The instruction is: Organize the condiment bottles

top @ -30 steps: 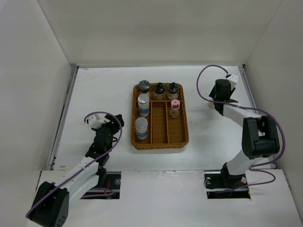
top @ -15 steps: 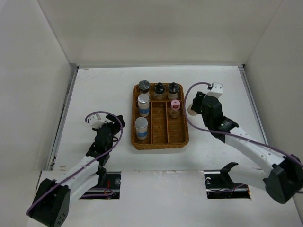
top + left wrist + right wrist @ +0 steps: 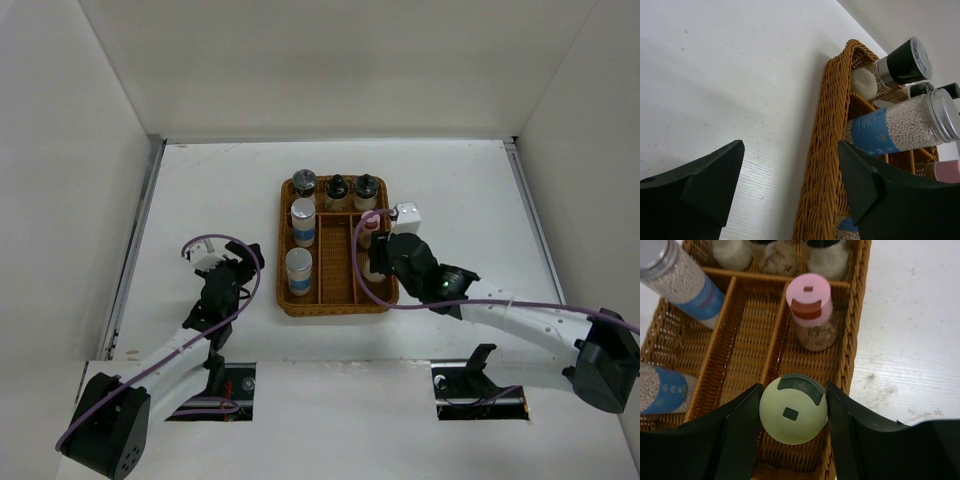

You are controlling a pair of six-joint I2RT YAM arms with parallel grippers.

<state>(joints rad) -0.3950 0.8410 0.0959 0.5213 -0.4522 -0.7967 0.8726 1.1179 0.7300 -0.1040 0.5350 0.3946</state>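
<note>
Right gripper (image 3: 793,388) has its fingers (image 3: 740,430) closed narrow on the cream-capped bottle (image 3: 793,412), one pad each side of the cap, left & right. Bottle is upright, long axis vertical, cap facing the wrist cam. It's directly over the right-hand column of the wicker tray (image 3: 854,335), just near of the pink-capped bottle (image 3: 808,307) & not touching it. So the set-down looks like straight down, no sideways shift needed. Whether the base touches the tray floor can't be told from these views. Watch the tray's right wall: the right finger sits approx. over it, so opening wide might catch the rim. Rest of the set is in the tray: white blue-label bottles (image 3: 303,222) in the left column, glass shakers (image 3: 337,187) along the far row. Left gripper (image 3: 790,150) has fingers spread wide, holding nothing. It's low over the table (image 3: 715,75), just left of the tray & pointing at its left wall. It's well apart from the cream-capped bottle, w/ the tray btwn them, so the right arm is the nearer one by far.
</note>
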